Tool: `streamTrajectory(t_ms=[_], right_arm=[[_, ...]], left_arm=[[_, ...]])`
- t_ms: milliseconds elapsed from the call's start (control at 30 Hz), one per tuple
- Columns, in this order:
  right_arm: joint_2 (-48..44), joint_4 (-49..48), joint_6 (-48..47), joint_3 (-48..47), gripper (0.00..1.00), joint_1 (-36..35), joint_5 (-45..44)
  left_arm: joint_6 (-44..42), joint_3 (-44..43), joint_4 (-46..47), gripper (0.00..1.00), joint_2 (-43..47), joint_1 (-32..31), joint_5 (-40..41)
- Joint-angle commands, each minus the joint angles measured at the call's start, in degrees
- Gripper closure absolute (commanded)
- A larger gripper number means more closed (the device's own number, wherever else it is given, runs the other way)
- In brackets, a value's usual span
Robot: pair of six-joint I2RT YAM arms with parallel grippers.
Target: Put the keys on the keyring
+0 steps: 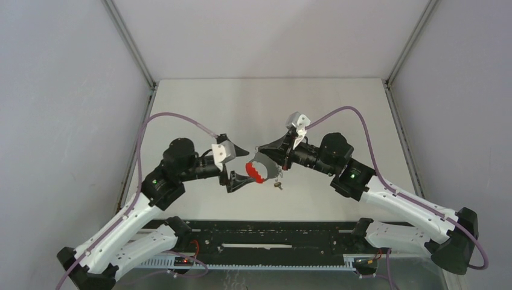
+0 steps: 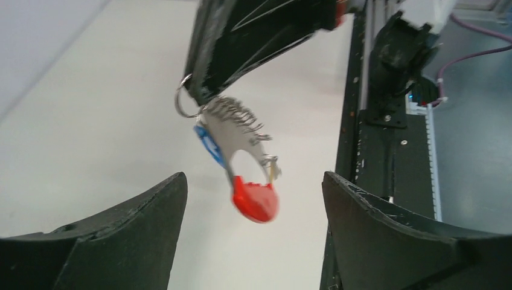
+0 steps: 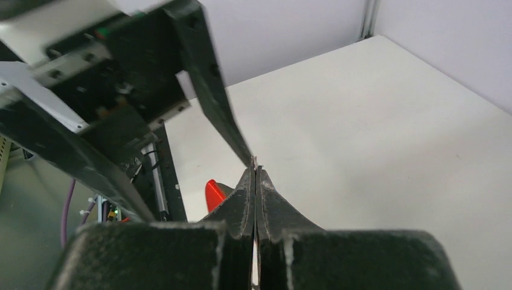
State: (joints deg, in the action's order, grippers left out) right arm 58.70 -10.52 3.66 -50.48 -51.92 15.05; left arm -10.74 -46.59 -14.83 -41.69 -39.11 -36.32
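Grey keyring [image 2: 238, 142] hangs from right claw [image 1: 261, 148] above table's [image 1: 338, 109] middle.

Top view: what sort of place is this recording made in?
Probably a lab test booth: a white table, plain grey walls with metal corner posts, and a black mounting rail at the near edge.

keyring [image 1: 261, 167] hanging from right pincer [image 1: 263, 150]

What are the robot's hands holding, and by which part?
The right hand pinches the keyring by its grey metal end, opposite the red band. The left hand is open, holding nothing.
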Motion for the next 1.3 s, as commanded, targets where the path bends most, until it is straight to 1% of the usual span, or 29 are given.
streamTrajectory(t_ms=[0,133,233,367,433,500,533,600,667,733,767,867,933,1000,1033,1067,1100,1167,1267], right_arm=[[0.1,-1.4,-1.4,-3.8,1.00,-1.4,-3.5],[-0.2,-1.2,-1.2,-4.4,1.00,-2.0,-4.3],[-0.8,-1.1,-1.2,-4.4,1.00,-2.1,-4.5],[-1.3,-0.6,-0.9,-4.4,1.00,-2.1,-4.6],[-1.2,-0.6,-0.6,-4.4,1.00,-2.1,-4.4],[-1.2,-0.4,-0.4,-4.4,1.00,-2.1,-4.3],[-1.2,-0.2,-0.2,-4.4,1.00,-2.1,-4.4],[-1.1,0.6,0.1,-4.3,1.00,-2.1,-4.9],[-0.9,1.5,0.5,-4.4,0.99,-2.1,-5.5],[-0.5,2.0,0.8,-4.4,0.95,-2.1,-6.0],[-0.3,2.1,0.9,-4.4,0.91,-2.1,-6.4],[0.2,2.2,1.6,-4.4,0.73,-1.2,-8.4],[0.2,2.8,2.5,-4.4,0.63,0.6,-9.7],[0.0,3.9,4.0,-4.4,0.39,3.1,-10.3],[-0.3,4.7,4.8,-4.3,0.18,4.4,-10.3],[-0.5,5.4,5.5,-4.2,0.02,5.6,-10.5],[-1.0,5.6,5.9,-3.7,0.01,6.4,-10.8],[-2.2,5.1,6.9,-2.1,0.00,7.6,-12.0],[-3.8,4.9,9.2,-0.1,0.00,8.8,-13.9]], left_arm=[[0.7,0.0,1.9,0.13,-3.4,0.0,4.1],[4.7,-0.3,4.4,0.15,-5.3,-0.1,2.4],[3.3,-0.4,2.9,0.23,-5.8,0.0,5.7],[0.7,-0.9,0.0,0.43,-5.6,0.0,7.7],[-0.5,-0.6,-0.5,0.57,-5.3,0.0,8.4],[-2.4,-0.5,-1.1,0.74,-5.2,0.0,9.5],[-3.1,-0.6,-1.5,0.84,-5.2,-0.1,10.3],[-5.5,-0.8,-2.4,0.98,-5.5,0.0,10.9],[-8.4,-1.0,-3.0,1.00,-5.9,0.0,11.5],[-11.9,-0.9,-2.9,1.00,-6.4,-0.1,12.1],[-13.3,-0.8,-2.5,1.00,-6.8,0.0,12.8],[-17.9,-1.0,-0.8,1.00,-8.6,0.6,15.7],[-20.9,-1.4,0.3,1.00,-10.4,2.0,18.9],[-23.2,-2.4,1.5,1.00,-13.0,4.9,20.6],[-24.6,-3.0,1.8,1.00,-14.4,6.5,21.4],[-26.5,-3.7,2.4,1.00,-15.9,8.1,22.5],[-28.2,-4.3,3.0,1.00,-17.6,9.6,23.8],[-32.0,-5.9,4.5,1.00,-21.1,12.3,26.2],[-37.3,-9.2,9.1,1.00,-28.1,14.2,31.9]])
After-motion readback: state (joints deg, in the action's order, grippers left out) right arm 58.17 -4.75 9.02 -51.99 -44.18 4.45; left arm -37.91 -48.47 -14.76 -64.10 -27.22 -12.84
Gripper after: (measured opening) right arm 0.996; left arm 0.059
